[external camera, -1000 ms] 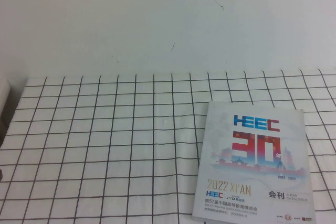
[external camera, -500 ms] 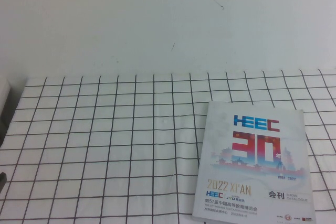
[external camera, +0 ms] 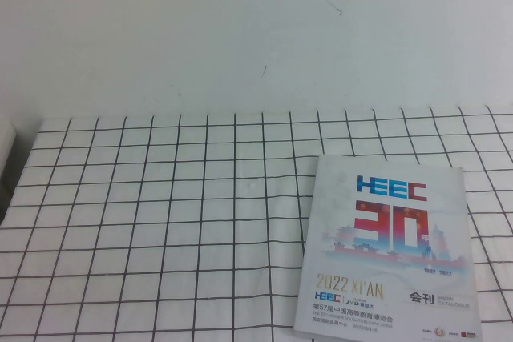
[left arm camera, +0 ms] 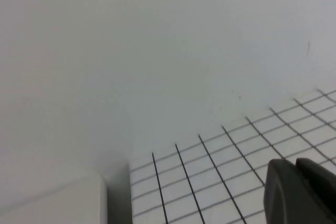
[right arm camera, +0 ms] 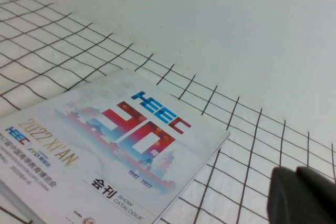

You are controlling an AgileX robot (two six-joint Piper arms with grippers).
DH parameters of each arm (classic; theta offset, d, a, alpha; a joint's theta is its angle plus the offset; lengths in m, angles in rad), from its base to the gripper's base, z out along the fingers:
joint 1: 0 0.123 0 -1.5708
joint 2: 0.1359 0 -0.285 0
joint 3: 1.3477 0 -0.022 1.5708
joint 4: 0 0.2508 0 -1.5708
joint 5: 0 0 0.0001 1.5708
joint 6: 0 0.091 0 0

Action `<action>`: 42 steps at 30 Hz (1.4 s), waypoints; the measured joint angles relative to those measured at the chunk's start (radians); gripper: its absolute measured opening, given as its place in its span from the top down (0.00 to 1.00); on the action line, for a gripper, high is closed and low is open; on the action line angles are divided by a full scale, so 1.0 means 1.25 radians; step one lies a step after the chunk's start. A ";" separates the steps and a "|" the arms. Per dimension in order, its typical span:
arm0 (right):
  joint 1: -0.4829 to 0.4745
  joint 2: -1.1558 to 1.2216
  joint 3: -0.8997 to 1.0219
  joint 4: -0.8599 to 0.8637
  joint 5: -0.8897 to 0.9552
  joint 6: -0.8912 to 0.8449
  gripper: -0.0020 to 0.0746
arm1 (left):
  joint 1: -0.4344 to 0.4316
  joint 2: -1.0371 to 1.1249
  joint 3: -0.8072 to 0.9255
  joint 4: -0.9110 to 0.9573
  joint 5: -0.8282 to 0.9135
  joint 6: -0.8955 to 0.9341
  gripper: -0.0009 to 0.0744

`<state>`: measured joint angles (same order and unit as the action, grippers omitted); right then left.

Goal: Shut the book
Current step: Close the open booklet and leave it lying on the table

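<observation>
White wall (external camera: 240, 30) backs everything, bare except a few faint marks. Below it is the desk (external camera: 160, 206) under a white grid cloth, mostly bare, so there's room for a cover to swing w/o hitting anything. The book (external camera: 389, 254) sits on the desk's right side toward the near edge, its lowest strip cut off in the high view. It lies flat, front cover up, w/ "HEEC 30" and "2022 XI'AN" readable and no page spread showing. I.e. it already looks closed, so I'd judge the task done or as good as done. Lying flat, it needs no holding, since its own weight prob. keeps the cover down. A white block (external camera: 6, 138) at the desk's left edge is well apart from the book and has no evident role. Neither arm shows in the high view, which fits w/ nothing left to press or steady. The right gripper (right arm camera: 302, 195) shows only as a dark tip in its wrist view, near the book's right side and clear of it; open or closed, can't tell. The left gripper (left arm camera: 299, 192), likewise a dark tip, is at the desk's left side facing the corner by the white block, well apart from the book; grip state also can't tell.
</observation>
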<state>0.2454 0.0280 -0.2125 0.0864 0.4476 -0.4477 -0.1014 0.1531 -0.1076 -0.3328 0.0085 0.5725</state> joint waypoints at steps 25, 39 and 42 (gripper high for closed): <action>0.000 0.000 0.000 0.000 0.003 0.000 0.98 | 0.055 -0.132 0.101 0.207 0.248 -0.490 0.99; 0.000 0.000 0.000 0.000 0.003 -0.002 0.98 | 0.055 -0.132 0.099 0.209 0.251 -0.493 0.99; 0.000 0.000 0.000 0.000 0.003 -0.002 0.98 | 0.055 -0.132 0.099 0.209 0.251 -0.493 0.99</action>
<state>0.2454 0.0280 -0.2125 0.0864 0.4518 -0.4498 -0.0325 -0.0115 0.0167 -0.0719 0.3226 -0.0435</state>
